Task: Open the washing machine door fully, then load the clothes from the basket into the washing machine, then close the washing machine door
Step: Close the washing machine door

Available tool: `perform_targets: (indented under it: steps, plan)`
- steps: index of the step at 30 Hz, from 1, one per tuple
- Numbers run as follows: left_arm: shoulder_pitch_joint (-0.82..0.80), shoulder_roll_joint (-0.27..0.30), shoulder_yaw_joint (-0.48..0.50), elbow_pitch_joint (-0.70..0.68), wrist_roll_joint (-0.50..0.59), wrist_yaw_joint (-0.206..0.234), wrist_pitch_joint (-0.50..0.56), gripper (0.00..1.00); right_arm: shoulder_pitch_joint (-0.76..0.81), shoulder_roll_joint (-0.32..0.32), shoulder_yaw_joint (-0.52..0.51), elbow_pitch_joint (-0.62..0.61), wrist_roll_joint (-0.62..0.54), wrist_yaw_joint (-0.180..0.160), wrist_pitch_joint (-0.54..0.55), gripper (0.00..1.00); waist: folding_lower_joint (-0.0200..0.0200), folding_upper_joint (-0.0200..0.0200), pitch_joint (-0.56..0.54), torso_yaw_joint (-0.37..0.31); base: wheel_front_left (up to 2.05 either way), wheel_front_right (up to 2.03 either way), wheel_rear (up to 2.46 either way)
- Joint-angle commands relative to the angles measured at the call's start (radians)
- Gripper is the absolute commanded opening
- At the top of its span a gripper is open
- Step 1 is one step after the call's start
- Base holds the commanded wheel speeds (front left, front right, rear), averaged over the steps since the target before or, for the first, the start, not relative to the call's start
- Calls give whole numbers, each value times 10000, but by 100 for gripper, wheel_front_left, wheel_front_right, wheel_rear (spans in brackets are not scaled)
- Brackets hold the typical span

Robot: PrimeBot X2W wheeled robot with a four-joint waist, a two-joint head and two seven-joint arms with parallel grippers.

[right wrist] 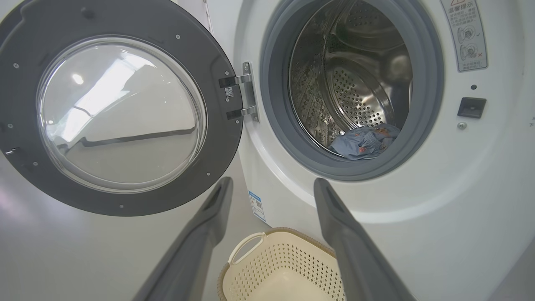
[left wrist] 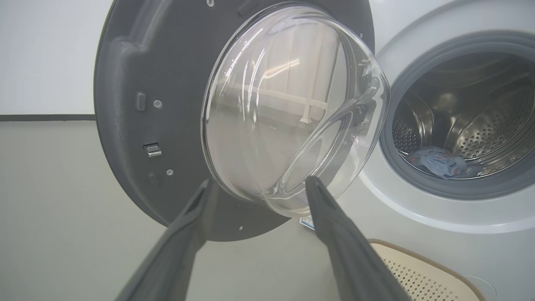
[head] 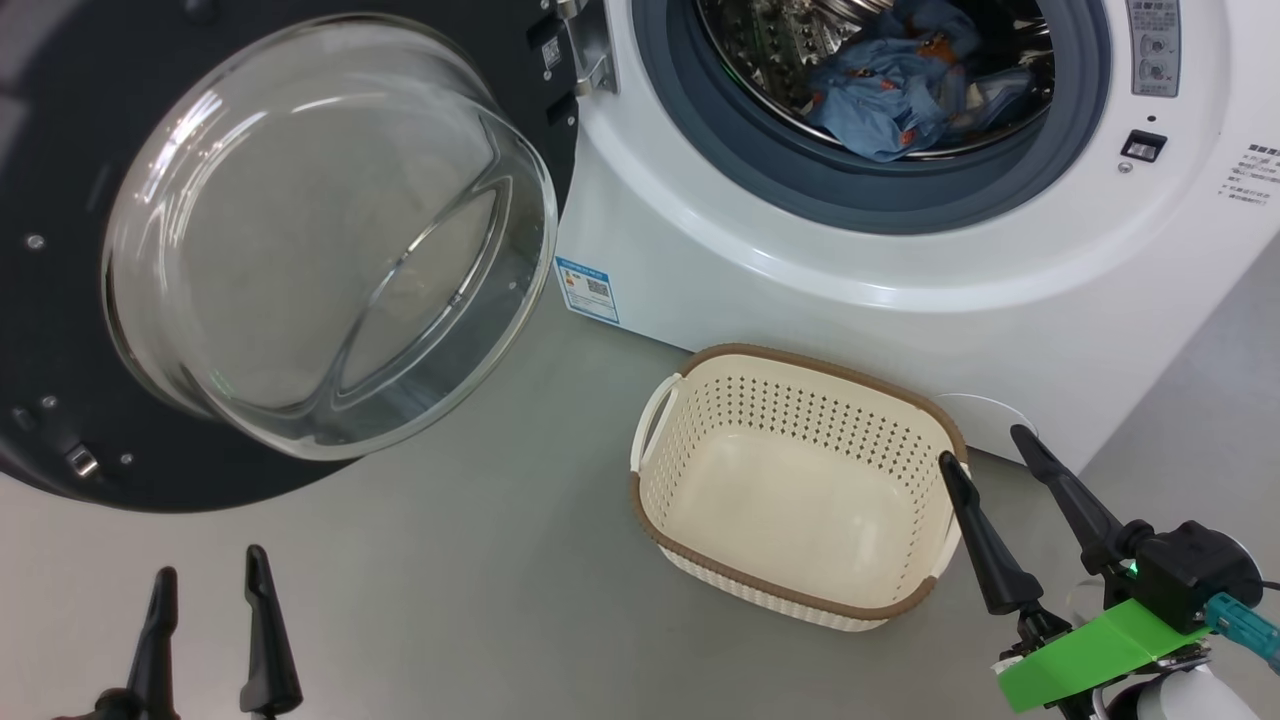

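The washing machine (head: pixel 900 290) (right wrist: pixel 459 200) stands ahead with its black door (head: pixel 60 330) (left wrist: pixel 138 138) (right wrist: pixel 125 104) swung wide open to the left, glass bowl facing me. Light-blue clothes (head: pixel 900 90) (left wrist: pixel 439 163) (right wrist: pixel 363 142) lie inside the steel drum. The cream basket (head: pixel 800 590) (right wrist: pixel 271 271) (left wrist: pixel 418 271) sits on the floor in front of the washer with nothing in it. My left gripper (head: pixel 205 590) (left wrist: pixel 257 184) is open, low at the left, below the door. My right gripper (head: pixel 985 445) (right wrist: pixel 271 184) is open just right of the basket, holding nothing.
Grey floor (head: pixel 450 600) spreads between the door and the basket. A blue label sticker (head: pixel 587 288) marks the washer's lower left front. A round white flap (head: pixel 985 412) sits low behind the basket. A pale wall (left wrist: pixel 42 54) stands left of the door.
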Motion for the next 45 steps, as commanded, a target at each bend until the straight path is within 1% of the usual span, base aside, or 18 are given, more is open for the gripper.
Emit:
perform_targets:
  steps: [1, 2, 3, 4, 5, 6, 7, 12, 14, 17, 20, 28, 29, 30, 31, 32, 38, 45]
  plan:
    - [-163, 93, 375, -364, 67, 35, -65, 100, -224, -206, 166, -248, 32, 44, -80, 100, -1, -1, 27, 3, 0, 0, 0]
    - [-185, 93, 414, -435, -8, 32, -65, 100, -232, -211, 170, -252, 30, 44, -80, 100, -1, -1, 49, 0, 0, 0, 0]
    - [-206, 93, 478, -532, -125, 34, -65, 89, -243, -217, 177, -257, 28, 44, -80, 100, -1, -1, 72, -7, 0, 0, 0]
    - [-224, 93, 559, -627, -221, 20, -65, 64, -251, -219, 180, -259, 26, 44, -80, 100, -1, -1, 87, -8, 0, 0, 0]
    - [-244, 93, 673, -714, -369, -17, -65, 44, -259, -220, 186, -260, 26, 44, -80, 100, -1, -1, 117, -14, 0, 0, 0]
    - [-285, 93, 840, -816, -552, -34, -65, 30, -271, -223, 190, -259, 27, 44, -80, 100, -1, -1, 140, -18, 0, 0, 0]
    - [-344, 93, 1068, -941, -784, -54, -65, 0, -278, -227, 201, -256, 27, 44, -80, 100, -1, -1, 165, -24, 0, 0, 0]
    - [-1045, 94, 2588, -1561, -1698, -648, -65, 0, -250, -271, 160, -255, 37, 44, -80, 100, -1, -1, 287, 26, 0, 0, 0]
    - [-1518, 240, 3126, -1616, -2117, -871, -65, 0, -225, -281, 136, -264, 31, 44, -80, 100, -1, -1, 336, 50, 0, 0, 0]
    - [-2303, 989, 3553, -1367, -2859, -1028, -65, 0, -268, -293, 154, -281, 18, 44, -80, 100, -1, -1, 442, 29, 0, 0, 0]
    - [-3204, 2109, 3828, -713, -3756, -1077, 53, 0, -404, -299, 224, -279, 7, 44, -80, 100, -1, -1, 590, -55, 0, 0, 0]
    - [-5372, 4856, 3677, 1548, -6243, -1094, 1213, 0, -896, -299, 556, -284, -13, 44, -80, 100, -1, -1, 1077, -383, 0, 0, 0]
    - [-5588, 5144, 3631, 1937, -6476, -1094, 1350, 0, -962, -302, 610, -281, -9, 44, -80, 100, -1, -1, 1128, -437, 0, 0, 0]
    - [-5588, 5144, 3631, 1937, -6476, -1094, 1350, 0, -962, -302, 610, -281, -9, 44, -80, 100, -1, -1, 1128, -437, 0, 0, 0]
    - [-6004, 5695, 3464, 2791, -6915, -1094, 1756, 0, -1064, -310, 684, -277, 9, 44, -80, 100, -1, -1, 1222, -527, 0, 0, 0]
    - [-6004, 5695, 3464, 2791, -6915, -1094, 1756, 0, -1064, -310, 684, -277, 9, 44, -80, 100, -1, -1, 1222, -527, 0, 0, 0]
    - [-7035, 6719, 2798, 4970, -7968, -1095, 3218, 0, -1127, -348, 743, -239, 31, 44, -80, 100, -1, -1, 1401, -647, 0, 0, 0]
    - [-7577, 7325, 2398, 6177, -9271, -1096, 5078, 0, -1181, -324, 832, -216, 19, 44, -80, 100, -1, -1, 1485, -708, 0, 0, 0]
